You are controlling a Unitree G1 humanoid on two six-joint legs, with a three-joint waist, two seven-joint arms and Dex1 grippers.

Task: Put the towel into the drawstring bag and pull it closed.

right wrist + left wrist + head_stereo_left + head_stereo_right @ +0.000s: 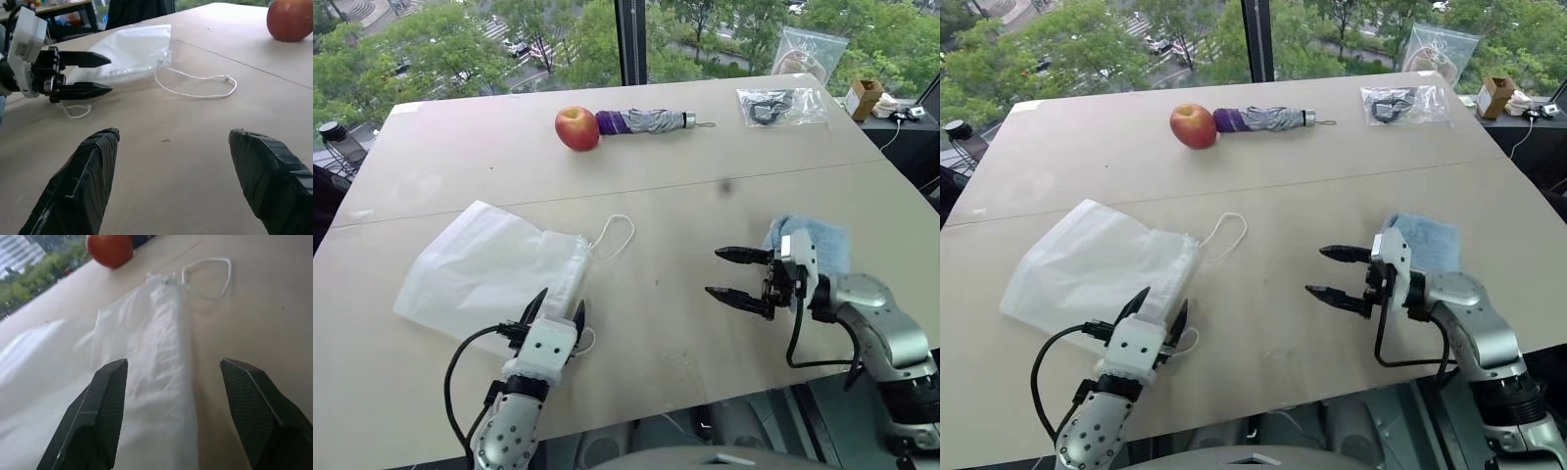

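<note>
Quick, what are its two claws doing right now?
Left gripper: open, empty, at the drawstring bag.
Right gripper: open, empty.

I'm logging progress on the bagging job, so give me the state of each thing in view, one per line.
drawstring bag: lying flat, mouth not gathered, cord loop loose on the table.
towel: on the table, outside the bag, behind the right end effector.
left end effector: open, empty, at the bag's mouth edge.
right end effector: open, empty.
umbrella: folded shut.
apple: whole, touching the umbrella.
</note>
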